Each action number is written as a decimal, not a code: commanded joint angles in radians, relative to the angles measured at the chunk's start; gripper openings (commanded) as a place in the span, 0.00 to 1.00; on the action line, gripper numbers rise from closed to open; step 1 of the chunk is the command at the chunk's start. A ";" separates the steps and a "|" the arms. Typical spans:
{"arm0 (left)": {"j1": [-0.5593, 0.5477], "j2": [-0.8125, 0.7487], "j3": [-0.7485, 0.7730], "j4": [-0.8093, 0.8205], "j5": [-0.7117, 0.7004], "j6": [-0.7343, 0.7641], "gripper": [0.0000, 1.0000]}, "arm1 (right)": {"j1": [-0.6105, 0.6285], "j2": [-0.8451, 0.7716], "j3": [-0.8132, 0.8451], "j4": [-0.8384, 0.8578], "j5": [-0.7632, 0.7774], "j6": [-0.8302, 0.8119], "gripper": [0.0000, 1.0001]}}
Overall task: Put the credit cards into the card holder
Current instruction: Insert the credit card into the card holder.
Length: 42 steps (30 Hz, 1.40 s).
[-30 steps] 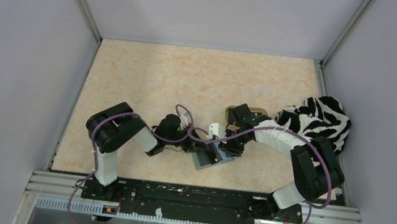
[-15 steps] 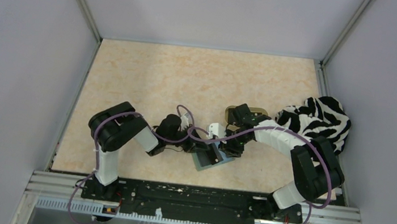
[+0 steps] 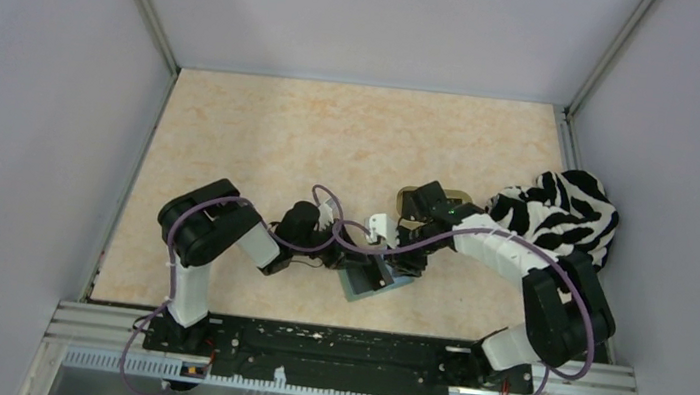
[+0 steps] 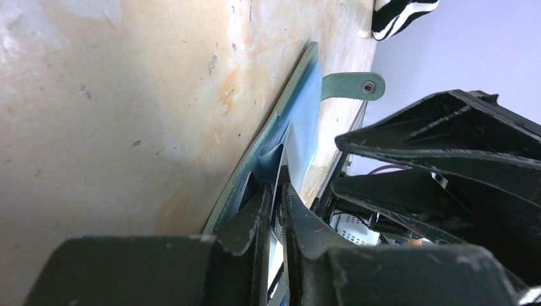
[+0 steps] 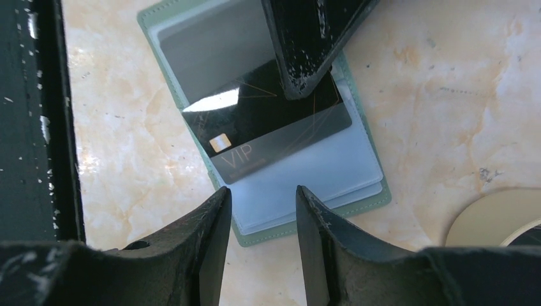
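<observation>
- The left pincer (image 4: 275, 191) stays clamped at the pale grey-green folding card holder (image 4: 300, 108).
- The black glossy rectangular credit card (image 5: 268, 121) seems part-tucked inside it, just ahead of the right pincer (image 5: 263, 210).
- That pincer, fingers apart, has eased back, so the card looks released.

From above, we see the card holder (image 3: 355, 287) partly covered by both arms; any card there is too small to make out. In the right wrist view a finger (image 5: 306, 38) of the left tool (image 4: 275, 190) hides a corner of the black card (image 5: 268, 127), and the picture's edge cuts the tan tray (image 5: 491, 217). What that tool pinches we cannot tell.
</observation>
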 commanded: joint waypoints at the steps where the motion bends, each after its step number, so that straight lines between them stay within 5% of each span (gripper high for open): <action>1: 0.000 0.027 0.002 -0.035 0.010 0.030 0.17 | 0.033 -0.063 0.024 0.007 -0.123 -0.023 0.42; 6: 0.000 0.028 0.005 -0.035 0.012 0.030 0.17 | 0.096 -0.073 0.012 0.034 -0.156 -0.023 0.35; 16: 0.000 0.027 0.005 -0.033 0.015 0.031 0.17 | 0.268 -0.022 0.017 0.136 -0.030 0.062 0.00; 42: 0.000 0.039 0.005 -0.010 0.033 0.026 0.19 | 0.389 0.094 0.034 0.233 0.267 0.172 0.00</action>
